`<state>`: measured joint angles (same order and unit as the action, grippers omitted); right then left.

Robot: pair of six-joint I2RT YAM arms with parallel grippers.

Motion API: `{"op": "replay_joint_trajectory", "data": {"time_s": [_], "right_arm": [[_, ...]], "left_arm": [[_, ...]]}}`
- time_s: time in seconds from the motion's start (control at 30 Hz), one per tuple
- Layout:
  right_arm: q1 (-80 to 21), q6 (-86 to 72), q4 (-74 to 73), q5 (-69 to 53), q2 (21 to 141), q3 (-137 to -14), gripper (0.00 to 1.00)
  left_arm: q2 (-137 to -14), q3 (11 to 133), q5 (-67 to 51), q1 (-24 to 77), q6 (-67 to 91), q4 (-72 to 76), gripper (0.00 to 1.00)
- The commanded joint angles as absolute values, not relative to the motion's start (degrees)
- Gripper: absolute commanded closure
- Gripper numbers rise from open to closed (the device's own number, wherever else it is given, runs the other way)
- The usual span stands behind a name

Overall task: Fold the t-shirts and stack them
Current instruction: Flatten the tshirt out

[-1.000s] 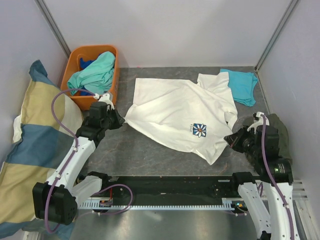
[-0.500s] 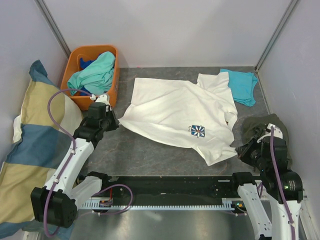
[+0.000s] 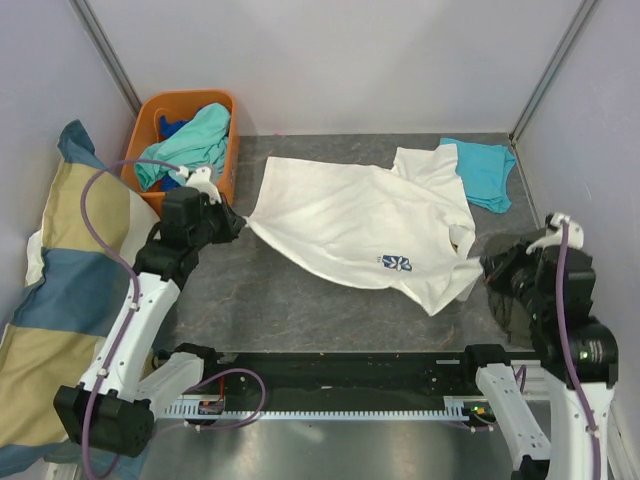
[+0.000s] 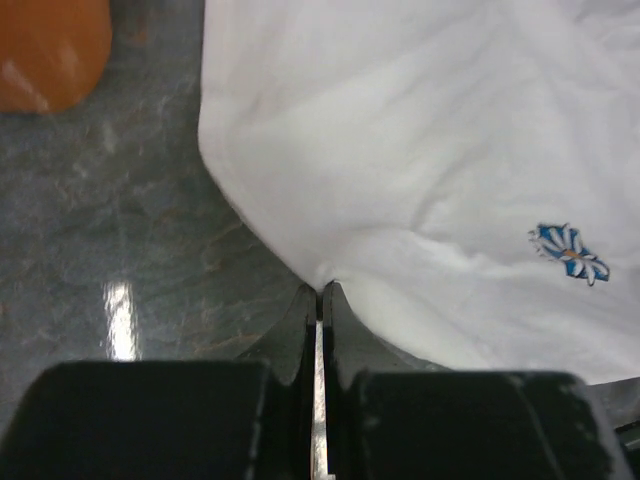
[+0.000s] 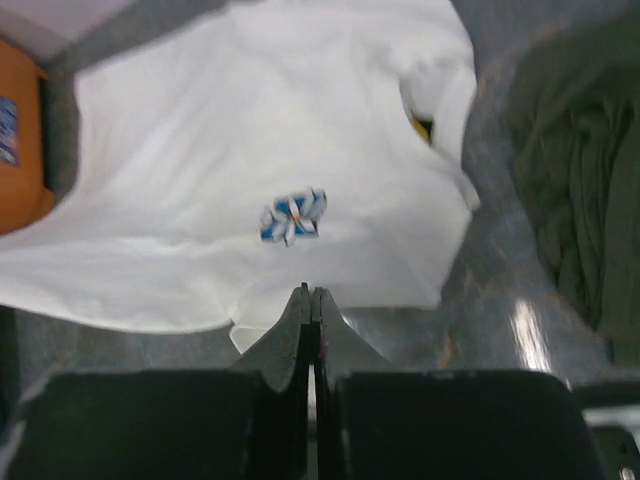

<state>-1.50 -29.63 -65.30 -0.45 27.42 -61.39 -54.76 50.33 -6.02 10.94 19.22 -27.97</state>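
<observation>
The cream-white t-shirt point(image 3: 350, 215) with a blue flower logo point(image 3: 397, 262) hangs across the middle of the table. My left gripper point(image 3: 236, 222) is shut on its left corner, seen pinched in the left wrist view point(image 4: 320, 290). My right gripper point(image 3: 480, 265) is shut on its near right edge, just below the logo point(image 5: 292, 217) in the right wrist view point(image 5: 312, 292). A turquoise t-shirt point(image 3: 485, 168) lies folded at the back right. A mint-green t-shirt point(image 3: 195, 135) and a blue one point(image 3: 172, 126) lie in the orange basket point(image 3: 228, 150).
A big yellow-and-blue checked pillow point(image 3: 60, 270) leans along the left wall. A dark olive garment point(image 3: 512, 305) lies crumpled on the table under my right arm, also in the right wrist view point(image 5: 580, 190). Grey walls close in the back and both sides.
My right gripper has moved right and back, my left gripper up. The cream-white t-shirt is now sagging between them and lifted.
</observation>
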Motion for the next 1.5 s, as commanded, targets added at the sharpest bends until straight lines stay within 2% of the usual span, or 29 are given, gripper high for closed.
{"op": "replay_joint_trajectory", "data": {"time_s": [0.0,0.1,0.33,0.6,0.8,0.93,1.07,1.17,1.27,1.33,1.47], "right_arm": [[-1.3,-23.7,-43.8,1.2,38.4,-77.3,1.00],[-1.5,-22.5,-40.3,-0.3,46.7,-90.2,1.00],[-1.6,-22.3,-35.7,-6.1,59.7,-108.9,1.00],[-1.6,-22.8,-40.1,-10.7,65.1,-127.2,1.00],[-1.5,-26.3,-40.4,-15.3,60.8,-127.8,1.00],[-1.5,-27.7,-35.1,-16.4,58.9,-116.6,1.00],[-1.5,-27.2,-27.5,-10.7,62.2,-96.9,1.00],[-1.1,-25.8,-19.9,-8.1,70.7,-92.4,1.00],[-0.2,-24.8,-15.1,-8.3,83.8,-98.3,1.00],[1.5,-24.7,-13.2,-9.1,93.8,-103.9,1.00],[2.5,-26.0,-13.2,-12.6,106.8,-125.2,1.00]], "left_arm": [[-54.1,63.6,-13.8,10.5,15.3,-22.3,0.98],[-52.9,71.3,-15.5,10.6,14.5,-23.5,0.98],[-49.4,84.0,-17.7,10.6,14.1,-28.6,0.98],[-47.5,95.7,-19.2,10.5,13.5,-35.5,0.98],[-45.8,98.5,-21.9,10.5,15.1,-38.5,0.98],[-48.2,94.0,-23.7,10.6,15.0,-35.9,0.98],[-54.5,84.7,-24.1,10.5,14.5,-28.6,0.98],[-62.8,78.6,-23.5,10.5,13.5,-20.3,0.98],[-75.7,80.7,-22.3,10.5,10.9,-13.9,0.98],[-86.1,87.3,-22.2,10.2,9.3,-12.5,0.98],[-100.7,103.8,-25.0,9.7,8.9,-14.4,0.98]]}}
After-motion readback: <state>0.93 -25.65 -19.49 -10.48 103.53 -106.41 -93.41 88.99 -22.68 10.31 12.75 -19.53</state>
